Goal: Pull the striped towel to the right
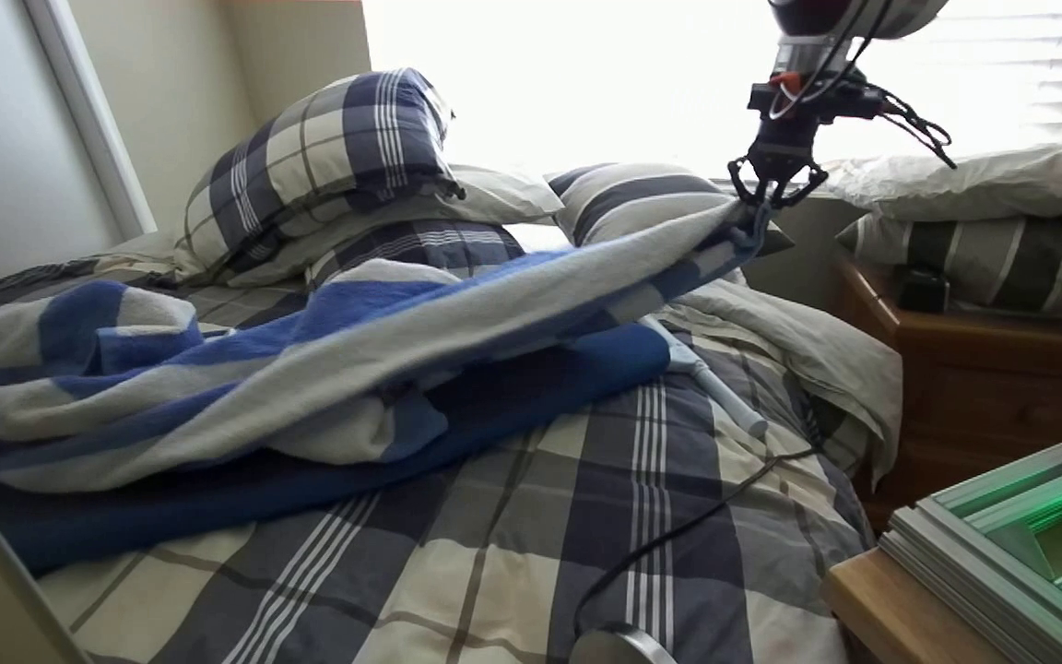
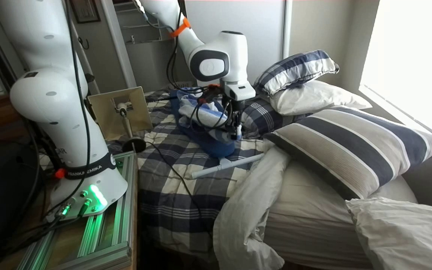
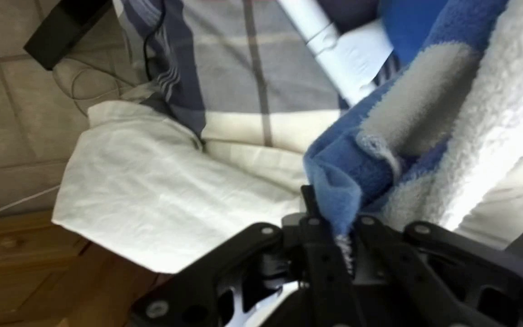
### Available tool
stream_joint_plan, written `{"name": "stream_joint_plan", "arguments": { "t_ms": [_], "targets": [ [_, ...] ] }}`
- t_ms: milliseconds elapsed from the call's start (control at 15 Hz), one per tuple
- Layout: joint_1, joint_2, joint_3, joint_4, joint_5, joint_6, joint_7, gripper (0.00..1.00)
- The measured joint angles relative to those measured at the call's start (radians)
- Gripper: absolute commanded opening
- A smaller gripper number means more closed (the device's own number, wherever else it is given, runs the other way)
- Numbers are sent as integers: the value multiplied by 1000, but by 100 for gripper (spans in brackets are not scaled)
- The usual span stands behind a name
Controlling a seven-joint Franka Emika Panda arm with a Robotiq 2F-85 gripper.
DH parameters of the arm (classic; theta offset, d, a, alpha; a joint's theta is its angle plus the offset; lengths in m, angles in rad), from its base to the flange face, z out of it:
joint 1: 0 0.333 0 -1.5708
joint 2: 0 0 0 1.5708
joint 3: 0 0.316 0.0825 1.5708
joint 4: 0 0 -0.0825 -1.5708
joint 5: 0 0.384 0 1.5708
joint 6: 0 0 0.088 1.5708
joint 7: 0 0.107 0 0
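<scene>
Your gripper [image 1: 762, 198] points down in both exterior views, pinching 1 end of the blue-&-white towel [image 1: 494, 300]; the wrist view shows that end caught btwn the clenched jaws. From your grip the towel slopes down to a loose heap on the blue board [image 1: 577, 373], twd the L in an exterior view. The board lies on the plaid bed [image 1: 503, 544], a pale bar [image 2: 210, 171] at its end. A striped pillow [image 2: 354, 146] sits nr the window [image 1: 540, 83].
</scene>
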Motion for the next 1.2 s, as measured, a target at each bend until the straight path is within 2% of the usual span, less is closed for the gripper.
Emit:
{"name": "stream_joint_plan", "arguments": {
  "t_ms": [267, 467, 533, 600, 667, 867, 933, 1000, 1200],
  "targets": [
    [-24, 26, -132, -22, -183, 115, 150, 2],
    [3, 66, -229, -14, -359, 177, 353, 2],
    [33, 81, -277, -6, -413, 189, 423, 33],
    [69, 96, -327, 4, -457, 191, 491, 34],
    [111, 112, -378, 16, -492, 191, 558, 39],
    [283, 153, -527, 57, -547, 138, 752, 61],
    [337, 157, -551, 69, -557, 89, 816, 67],
    [361, 152, -536, 79, -563, 24, 868, 73],
    [341, 93, -376, 89, -555, -164, 906, 95]
  ]
}}
